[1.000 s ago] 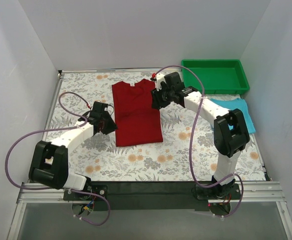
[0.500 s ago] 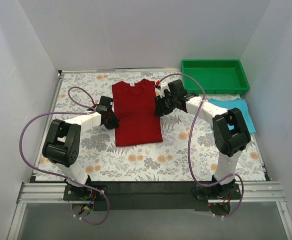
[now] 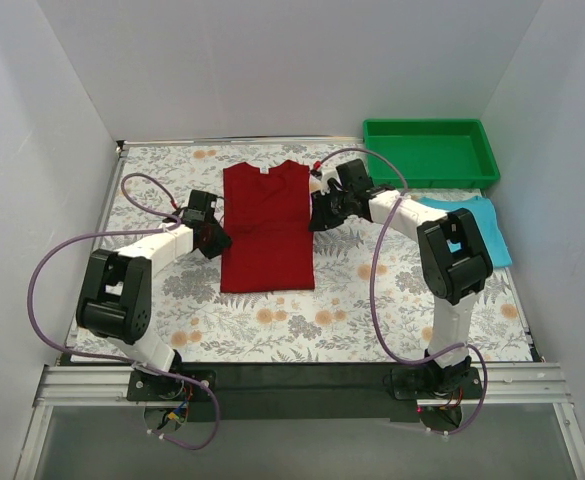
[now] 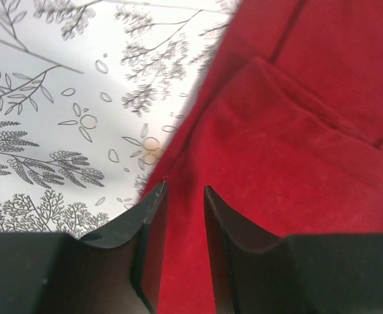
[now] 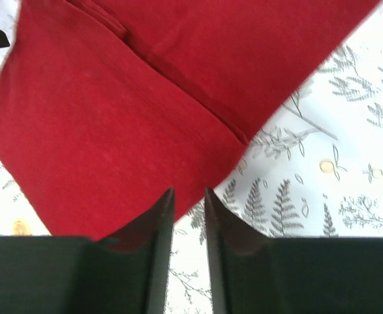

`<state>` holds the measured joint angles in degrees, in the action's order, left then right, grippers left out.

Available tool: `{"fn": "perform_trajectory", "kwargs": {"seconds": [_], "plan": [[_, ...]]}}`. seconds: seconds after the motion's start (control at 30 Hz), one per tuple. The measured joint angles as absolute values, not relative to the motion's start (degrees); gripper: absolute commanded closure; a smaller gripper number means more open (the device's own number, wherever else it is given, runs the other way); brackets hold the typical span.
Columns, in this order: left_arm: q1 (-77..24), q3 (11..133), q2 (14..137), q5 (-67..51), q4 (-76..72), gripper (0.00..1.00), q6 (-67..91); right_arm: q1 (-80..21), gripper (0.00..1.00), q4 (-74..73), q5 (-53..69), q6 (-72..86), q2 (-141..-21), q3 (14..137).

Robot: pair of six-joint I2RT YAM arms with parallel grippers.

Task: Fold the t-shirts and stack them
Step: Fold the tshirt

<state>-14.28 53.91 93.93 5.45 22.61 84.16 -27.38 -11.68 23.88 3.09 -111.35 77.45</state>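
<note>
The dark red t-shirt (image 3: 265,225) lies flat on the floral tablecloth as a long rectangle with its sides folded in, collar toward the back. My left gripper (image 3: 217,238) sits low at the shirt's left edge. Its jaws (image 4: 184,190) stand slightly parted over the red cloth (image 4: 296,144) and pinch nothing. My right gripper (image 3: 317,212) is at the shirt's right edge. In its wrist view the narrow gap (image 5: 188,191) shows tablecloth, with the red hem (image 5: 112,118) just at the tips. The folded turquoise t-shirt (image 3: 487,225) lies at the far right, partly behind the right arm.
A green plastic tray (image 3: 430,125) stands at the back right, beyond the blue shirt. White walls close in the table on three sides. Purple cables loop from both arms over the tablecloth (image 3: 302,320).
The red shirt's lower right edge has shifted left. The left gripper shifted slightly at the left edge, and the right gripper came down toward the right edge.
</note>
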Motion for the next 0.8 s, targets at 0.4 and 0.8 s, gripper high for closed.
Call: {"fn": "perform_trajectory", "kwargs": {"seconds": [0.4, 0.8], "plan": [[-13.93, 59.07, 96.75, 2.37, 17.28, 0.87, 81.71, -27.27, 0.86, -10.28, 29.06, 4.62, -120.05, 84.71], [-9.56, 62.54, 104.71, 1.13, 15.64, 0.69, 83.59, -24.75, 0.81, -10.11, 29.98, 5.78, -124.2, 86.94]]}}
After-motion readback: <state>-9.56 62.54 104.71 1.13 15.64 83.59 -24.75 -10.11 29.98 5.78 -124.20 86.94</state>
